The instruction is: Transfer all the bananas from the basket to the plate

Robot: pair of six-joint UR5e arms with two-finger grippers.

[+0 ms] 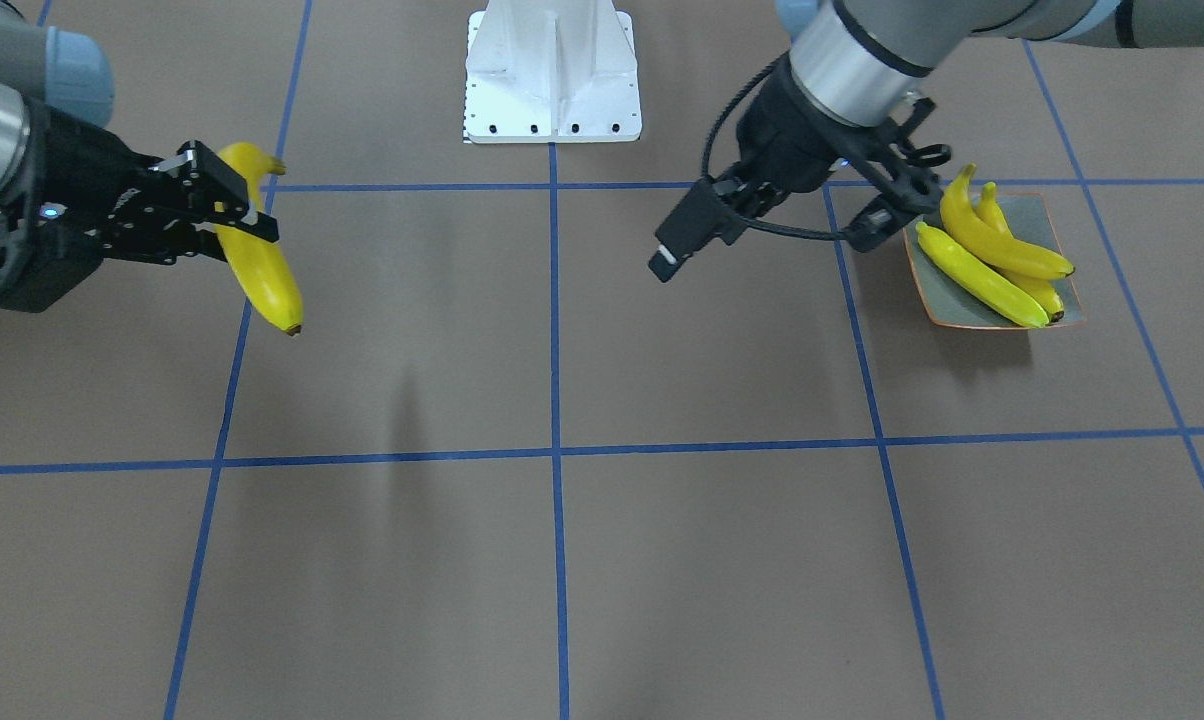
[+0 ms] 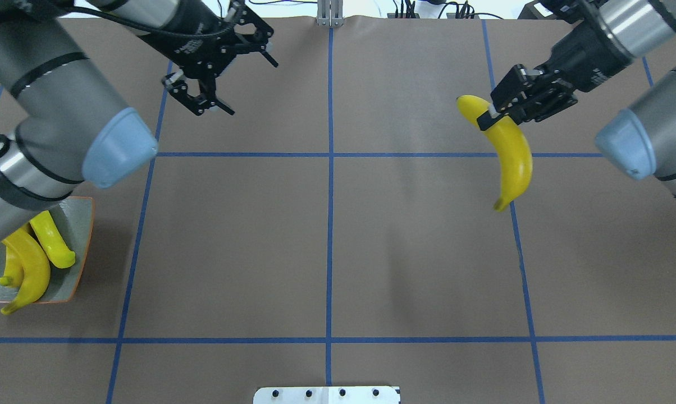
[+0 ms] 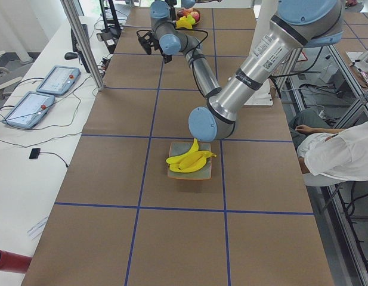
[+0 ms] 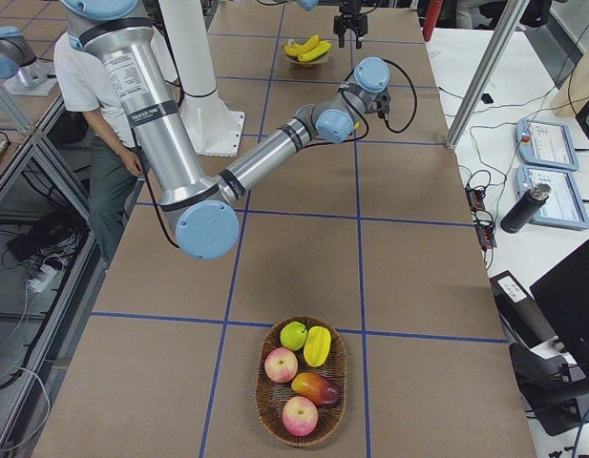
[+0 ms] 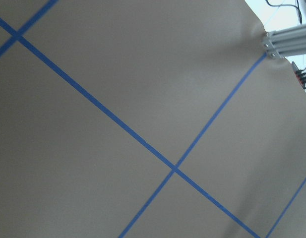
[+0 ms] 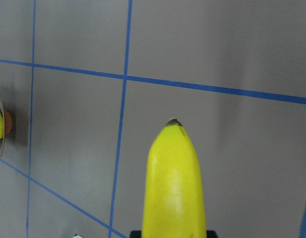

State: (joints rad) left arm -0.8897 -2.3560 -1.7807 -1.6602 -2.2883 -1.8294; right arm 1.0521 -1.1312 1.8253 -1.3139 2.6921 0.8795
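Banana (image 1: 267,275) is clamped near its stem in right gripper (image 1: 237,197); plate (image 1: 947,300) is sited at far left end of desk (image 1: 602,560), nearer released left gripper (image 1: 895,200).

Yellow bananas (image 1: 982,277), grey-green orange-rimmed plate (image 1: 1037,218), brown table (image 1: 722,560) gridded in blue.

No text is legible. A white sticker (image 3: 266,47) on the left arm (image 3: 231,95), at one o'clock in the left side view, is too small to read.

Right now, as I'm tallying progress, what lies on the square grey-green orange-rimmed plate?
Three glossy yellow bananas overlap on the square grey-green plate; whatever lies beneath them is covered.
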